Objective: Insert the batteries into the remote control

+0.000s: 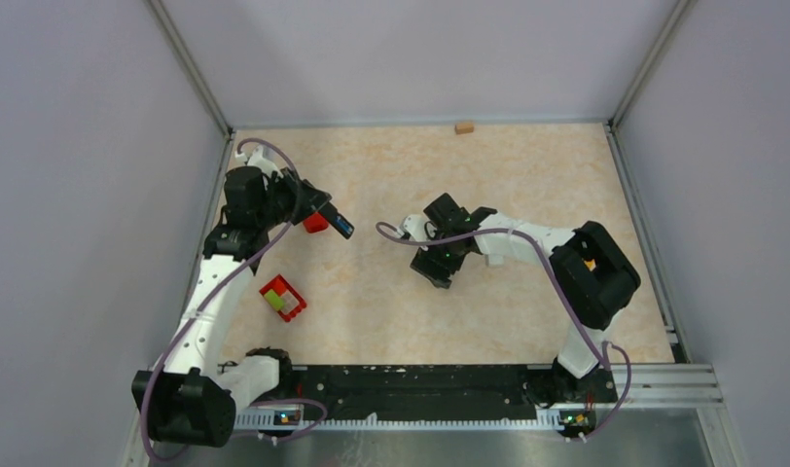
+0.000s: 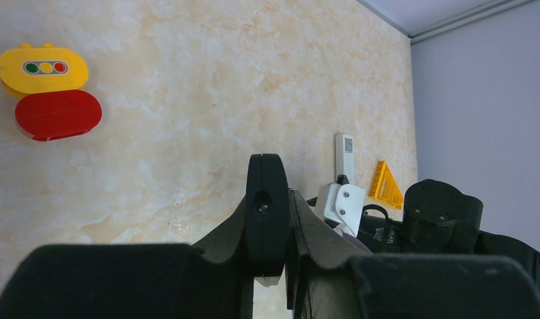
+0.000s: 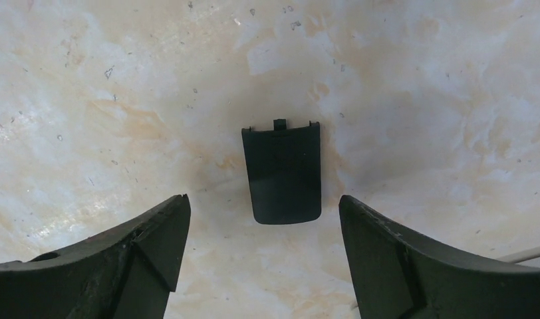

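My left gripper is shut on the black remote control and holds it off the table at the left. A blue patch shows at the remote's far end; I cannot tell what it is. The left wrist view shows the remote end-on, clamped between the fingers of the left gripper. My right gripper hangs low over the middle of the table. The right wrist view shows the right gripper open, with a flat black battery cover lying on the table between and just beyond its fingertips, untouched. No loose batteries are in view.
A red block lies beside the left gripper, and a red piece with a yellow-green part lies nearer the bases. A small tan block sits at the back wall. A yellow and red toy and a yellow triangle lie on the table.
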Controlling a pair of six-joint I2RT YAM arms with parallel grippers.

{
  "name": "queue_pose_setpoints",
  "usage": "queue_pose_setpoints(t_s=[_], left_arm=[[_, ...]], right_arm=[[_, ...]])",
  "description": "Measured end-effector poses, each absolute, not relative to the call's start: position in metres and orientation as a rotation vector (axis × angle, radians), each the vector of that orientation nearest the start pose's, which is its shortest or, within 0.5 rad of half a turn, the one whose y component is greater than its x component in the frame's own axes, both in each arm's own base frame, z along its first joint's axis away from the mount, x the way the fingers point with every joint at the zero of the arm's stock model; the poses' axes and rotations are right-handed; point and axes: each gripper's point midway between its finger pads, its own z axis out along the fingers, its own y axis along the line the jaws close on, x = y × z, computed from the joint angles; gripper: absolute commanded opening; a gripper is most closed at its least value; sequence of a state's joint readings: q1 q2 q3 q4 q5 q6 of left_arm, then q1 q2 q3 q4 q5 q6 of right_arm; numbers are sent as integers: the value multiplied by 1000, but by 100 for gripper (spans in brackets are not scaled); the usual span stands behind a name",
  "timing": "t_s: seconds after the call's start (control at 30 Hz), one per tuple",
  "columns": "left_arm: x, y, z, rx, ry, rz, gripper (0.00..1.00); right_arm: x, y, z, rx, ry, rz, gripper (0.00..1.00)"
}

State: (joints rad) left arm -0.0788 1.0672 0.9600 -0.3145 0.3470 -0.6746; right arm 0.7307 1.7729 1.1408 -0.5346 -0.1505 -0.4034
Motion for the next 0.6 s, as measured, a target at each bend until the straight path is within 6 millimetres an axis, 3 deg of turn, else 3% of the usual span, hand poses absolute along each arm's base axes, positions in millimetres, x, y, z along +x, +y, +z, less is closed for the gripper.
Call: queue_pose_setpoints(t_s=[0.1, 0.3, 0.53, 0.6], left_arm=[[332, -111, 254, -379, 2029, -823, 0], [332, -111, 253, -379, 2030, -822, 0], [332, -110, 253, -369, 2031, -814, 0], [332, -110, 253, -366, 2031, -813, 0]], right_arm=[[270, 252, 31, -1502, 2306, 280, 81], [272, 250, 27, -1505, 2317, 260, 58], [276, 251, 20, -1513, 2345, 255, 56], [276, 251, 20, -1515, 2349, 255, 50]])
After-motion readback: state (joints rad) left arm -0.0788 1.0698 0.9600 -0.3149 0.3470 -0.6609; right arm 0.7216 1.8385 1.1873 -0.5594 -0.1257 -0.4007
